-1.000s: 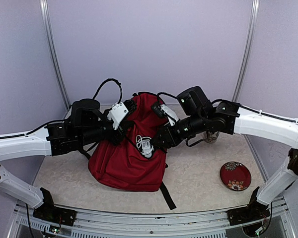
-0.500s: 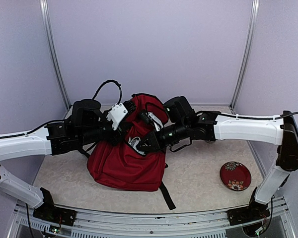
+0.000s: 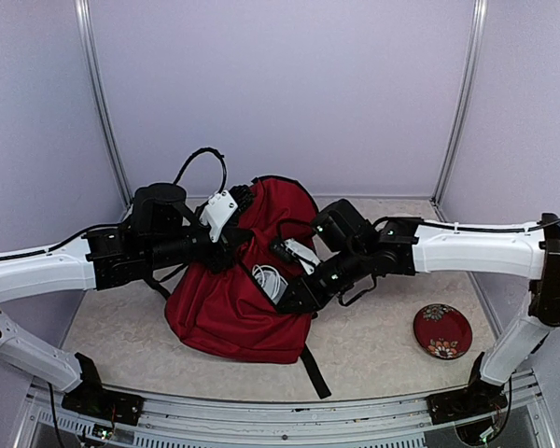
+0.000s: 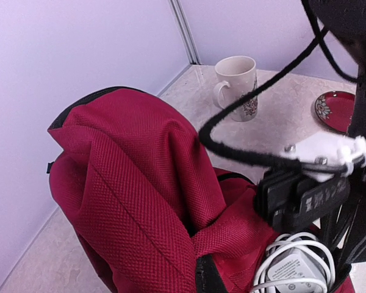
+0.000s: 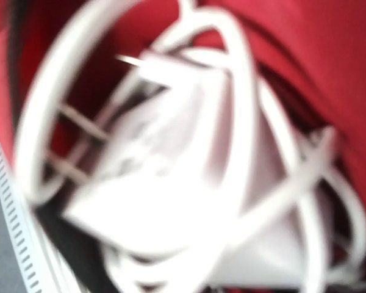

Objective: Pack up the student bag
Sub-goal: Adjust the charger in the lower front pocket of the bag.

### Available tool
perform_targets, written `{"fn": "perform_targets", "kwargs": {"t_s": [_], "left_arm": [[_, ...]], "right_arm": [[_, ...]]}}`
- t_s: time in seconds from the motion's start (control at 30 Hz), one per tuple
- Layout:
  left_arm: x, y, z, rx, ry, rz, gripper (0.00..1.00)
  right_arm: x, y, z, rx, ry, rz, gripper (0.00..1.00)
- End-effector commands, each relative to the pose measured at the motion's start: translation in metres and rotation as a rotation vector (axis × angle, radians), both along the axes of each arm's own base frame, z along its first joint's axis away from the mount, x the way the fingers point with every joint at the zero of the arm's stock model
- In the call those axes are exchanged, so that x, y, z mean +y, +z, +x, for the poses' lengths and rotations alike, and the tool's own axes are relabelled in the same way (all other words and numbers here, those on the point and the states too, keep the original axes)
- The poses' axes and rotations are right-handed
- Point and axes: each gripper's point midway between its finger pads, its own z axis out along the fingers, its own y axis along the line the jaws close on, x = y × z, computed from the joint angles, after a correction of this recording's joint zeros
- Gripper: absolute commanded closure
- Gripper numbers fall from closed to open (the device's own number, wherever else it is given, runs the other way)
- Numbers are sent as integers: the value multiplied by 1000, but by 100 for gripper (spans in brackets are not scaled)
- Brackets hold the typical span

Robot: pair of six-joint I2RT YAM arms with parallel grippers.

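The student bag point(image 3: 226, 310), a big dark-red backpack, lies mid-table with its top raised. My left gripper point(image 3: 231, 245) is shut on a fold of the bag's red fabric by the opening and holds it up; one black finger point(image 4: 208, 276) shows pinching that fold point(image 4: 244, 235). My right gripper point(image 3: 287, 299) is at the bag's opening, partly open by a white charger with a coiled cable point(image 3: 269, 278). The charger also shows in the left wrist view point(image 4: 291, 268). It fills the blurred right wrist view point(image 5: 189, 183) against red fabric point(image 5: 317, 55) and hides the fingers.
A red patterned plate point(image 3: 442, 330) lies on the table at the right, also in the left wrist view point(image 4: 337, 110). A cream mug point(image 4: 236, 78) stands beyond the bag. A black strap point(image 3: 314, 366) trails from the bag's near side. Purple walls enclose the table.
My right arm reached left into the bag's opening, then drew back and lower; the charger shows again at the opening. The left arm has held the bag almost still.
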Motion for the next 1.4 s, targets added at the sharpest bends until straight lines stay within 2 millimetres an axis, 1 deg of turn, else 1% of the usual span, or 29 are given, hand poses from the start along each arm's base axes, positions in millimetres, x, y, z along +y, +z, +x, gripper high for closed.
{"fn": "perform_targets", "kwargs": {"t_s": [0.0,0.03,0.1,0.13,0.17,0.2,0.27,0.33,0.47,0.53,0.6,0.63,0.7,0.73,0.77,0.8,0.83,0.87,0.93,0.97,1.07,1.1,1.13,1.17,1.23,1.27,1.3,1.33,1.37], "left_arm": [[-7,97,-7,-164,-50,-243,100],[-7,98,-7,-165,-50,-243,100],[-7,98,-8,-166,-52,-244,100],[-8,97,-8,-165,-55,-242,100],[-8,97,-8,-166,-56,-240,100],[-9,96,-9,-164,-58,-239,100],[-10,94,-9,-161,-60,-233,100],[-10,94,-9,-162,-61,-233,100],[-10,96,-10,-163,-62,-238,100],[-9,97,-10,-165,-57,-240,100],[-8,97,-9,-165,-51,-244,100],[-8,97,-8,-165,-48,-245,100],[-9,97,-8,-161,-52,-245,100],[-10,97,-9,-159,-57,-248,100],[-10,97,-9,-158,-59,-248,100],[-10,97,-10,-156,-60,-248,100],[-10,97,-10,-157,-60,-250,100],[-9,98,-9,-159,-57,-250,100],[-9,97,-9,-160,-53,-247,100],[-9,96,-9,-160,-55,-246,100],[-10,94,-8,-158,-57,-240,100],[-11,92,-8,-156,-55,-237,100],[-11,91,-7,-155,-55,-234,100],[-12,89,-7,-154,-56,-229,100],[-13,88,-7,-150,-57,-227,100],[-14,87,-6,-148,-58,-225,100],[-14,86,-5,-147,-58,-224,100],[-15,85,-5,-145,-59,-222,100],[-15,84,-5,-143,-59,-221,100]], "right_arm": [[-10,61,5,-124,-11,62,75],[-7,79,8,-150,-13,107,74],[-3,109,14,-193,-23,193,69],[-2,118,19,-203,-40,228,67],[-2,122,26,-208,-70,246,67],[-2,120,35,-202,-123,245,67],[1,104,49,-193,-186,220,70],[9,87,56,-168,-196,200,74],[18,50,58,-115,-194,137,82],[26,34,47,-70,-134,130,87],[36,22,25,-28,-40,140,91],[42,16,14,-20,5,130,92],[44,-4,1,-10,47,64,94],[42,-13,-1,0,50,30,94],[40,-18,-2,6,48,11,94],[38,-17,0,2,36,2,93],[36,-13,1,-14,25,0,91],[33,-4,6,-38,6,2,87],[26,26,17,-103,-34,36,81],[20,47,24,-137,-62,70,79],[-2,104,36,-204,-134,212,72],[-11,118,38,-205,-149,264,69],[-21,126,38,-194,-155,310,67],[-31,129,39,-180,-169,340,65],[-53,111,45,-139,-239,313,65],[-62,96,49,-109,-288,278,64],[-71,76,50,-83,-317,231,62],[-76,60,49,-62,-326,196,58],[-76,49,46,-43,-312,178,54]]}}
